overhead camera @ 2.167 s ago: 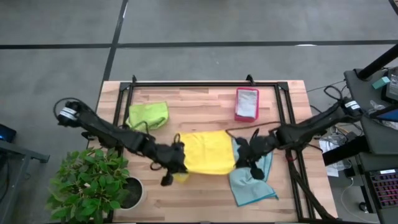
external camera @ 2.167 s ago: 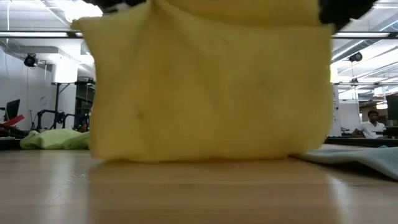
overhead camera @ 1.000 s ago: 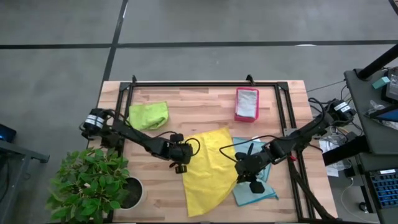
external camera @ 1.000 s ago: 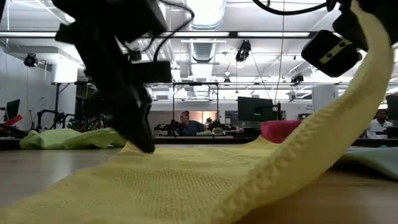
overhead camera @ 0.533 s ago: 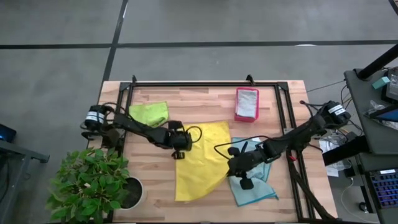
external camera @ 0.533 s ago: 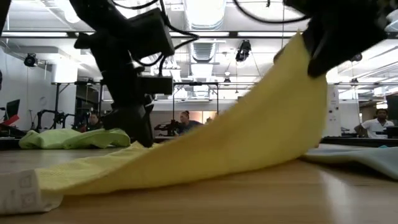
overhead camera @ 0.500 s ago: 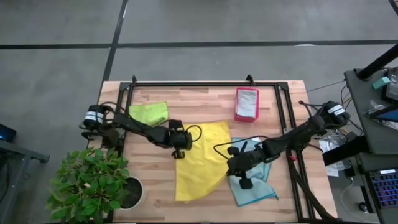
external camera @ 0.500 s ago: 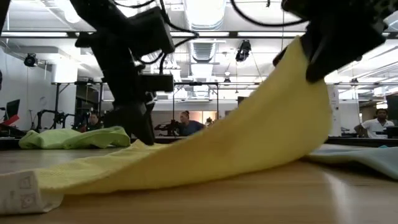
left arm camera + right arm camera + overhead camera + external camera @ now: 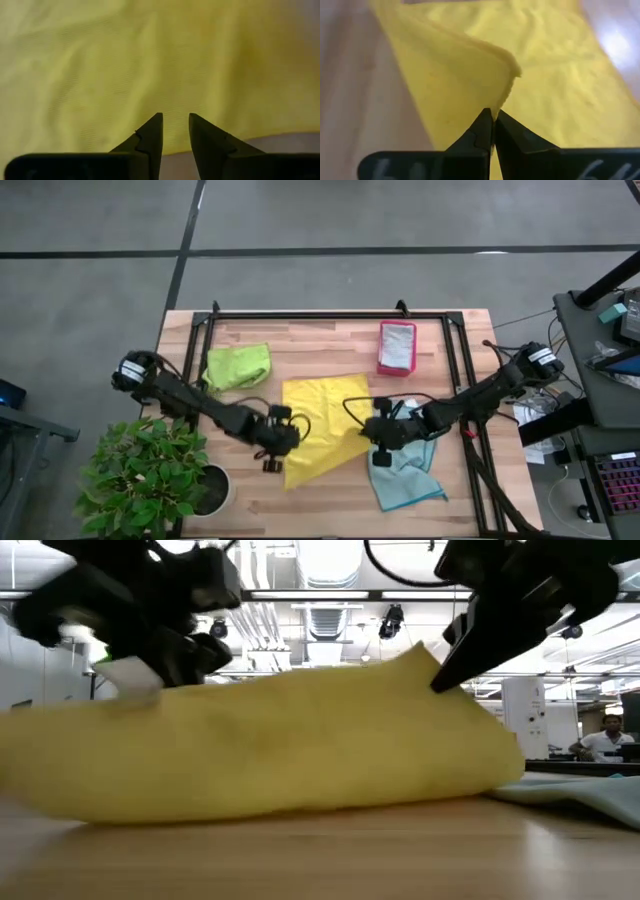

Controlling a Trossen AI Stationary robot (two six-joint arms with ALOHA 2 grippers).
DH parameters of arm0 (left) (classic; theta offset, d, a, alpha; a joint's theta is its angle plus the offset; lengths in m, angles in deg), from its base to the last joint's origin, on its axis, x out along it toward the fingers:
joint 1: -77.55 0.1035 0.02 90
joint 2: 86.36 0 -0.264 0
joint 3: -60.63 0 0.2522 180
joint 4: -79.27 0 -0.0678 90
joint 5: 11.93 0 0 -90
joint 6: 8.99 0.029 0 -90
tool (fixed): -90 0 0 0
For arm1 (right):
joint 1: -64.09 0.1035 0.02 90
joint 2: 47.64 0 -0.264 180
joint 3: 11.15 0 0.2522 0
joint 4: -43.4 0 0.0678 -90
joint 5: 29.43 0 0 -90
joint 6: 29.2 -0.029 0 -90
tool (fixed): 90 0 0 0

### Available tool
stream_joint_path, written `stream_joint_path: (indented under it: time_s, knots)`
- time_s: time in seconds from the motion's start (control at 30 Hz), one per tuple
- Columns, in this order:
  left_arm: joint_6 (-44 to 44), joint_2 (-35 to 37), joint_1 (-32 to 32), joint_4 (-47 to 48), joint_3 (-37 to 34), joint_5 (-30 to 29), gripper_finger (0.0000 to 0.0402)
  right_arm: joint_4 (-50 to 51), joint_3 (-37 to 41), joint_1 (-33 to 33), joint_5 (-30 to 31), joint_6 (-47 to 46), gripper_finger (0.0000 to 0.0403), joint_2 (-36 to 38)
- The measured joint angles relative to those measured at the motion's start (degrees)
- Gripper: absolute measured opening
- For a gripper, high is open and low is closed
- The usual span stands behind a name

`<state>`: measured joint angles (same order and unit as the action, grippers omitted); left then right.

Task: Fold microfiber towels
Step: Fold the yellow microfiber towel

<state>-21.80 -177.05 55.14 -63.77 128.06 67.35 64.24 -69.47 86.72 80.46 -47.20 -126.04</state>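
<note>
Plant (image 9: 150,475) sat off the table's (image 9: 330,350) 8 o'clock corner. Green towel (image 9: 238,365) lay bunched at 10 o'clock. Left gripper (image 9: 272,450) hung at the yellow towel's (image 9: 320,425) 8 o'clock edge, its fingers (image 9: 150,137) slightly parted with nothing between them. That towel lay mid-table, partly lifted. Right gripper (image 9: 378,432), at its 3 o'clock edge, pinched a raised fold. Blue towel (image 9: 405,475) lay at 5 o'clock, the tray (image 9: 397,347) at 1 o'clock.
</note>
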Motion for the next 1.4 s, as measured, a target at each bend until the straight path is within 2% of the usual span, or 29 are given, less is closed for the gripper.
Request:
stream_joint_path:
  time_s: [0.13,0.23,0.37,0.5,0.57,0.63,0.73,0.93,1.07,1.23,1.4]
  knots:
    - [-7.1,-0.2,-5.0,-1.3,0.0,1.5,0.0092,1.6,0.0,-1.1,1.2,-2.1,0.0009,-0.2]
    - [-12.7,0.1,-7.3,-1.2,0.0,1.7,0.0121,1.1,0.0,-1.1,1.1,-1.5,0.0009,-0.9]
    - [-20.0,0.0,-7.9,-1.2,-0.2,1.6,0.0172,1.1,0.0,-1.0,1.0,-0.9,0.0009,-1.3]
    - [-21.5,0.0,-7.8,-0.7,-0.7,-1.6,0.0221,1.2,0.0,0.0,0.7,-0.2,0.0009,-1.3]
    - [-23.7,0.0,-7.5,1.7,-0.7,-4.2,0.0238,1.1,0.0,0.3,0.6,-0.1,0.0009,-1.2]
    - [-27.6,0.0,-6.6,5.3,-0.7,-4.4,0.0244,1.2,0.0,0.7,0.7,-0.1,0.0009,-1.3]
    - [-33.5,0.0,-6.1,7.8,-1.7,-3.2,0.0241,1.2,0.0,1.4,0.7,0.0,0.0009,-1.3]
    - [-36.9,-0.2,-6.2,-1.8,-5.2,3.1,0.0219,1.2,0.0,1.5,0.7,0.0,0.0009,-1.3]
    - [-39.0,-0.9,-6.2,-6.2,-7.3,3.6,0.0210,1.1,0.0,1.5,0.7,0.0,0.0009,-1.3]
    - [-39.7,-1.9,-6.2,-6.9,-8.1,3.9,0.0194,1.2,0.0,1.6,0.7,0.1,0.0009,-1.3]
    - [-39.2,-1.9,-6.1,-7.1,-8.2,4.0,0.0147,1.2,0.0,1.8,0.7,0.1,0.0009,-1.3]
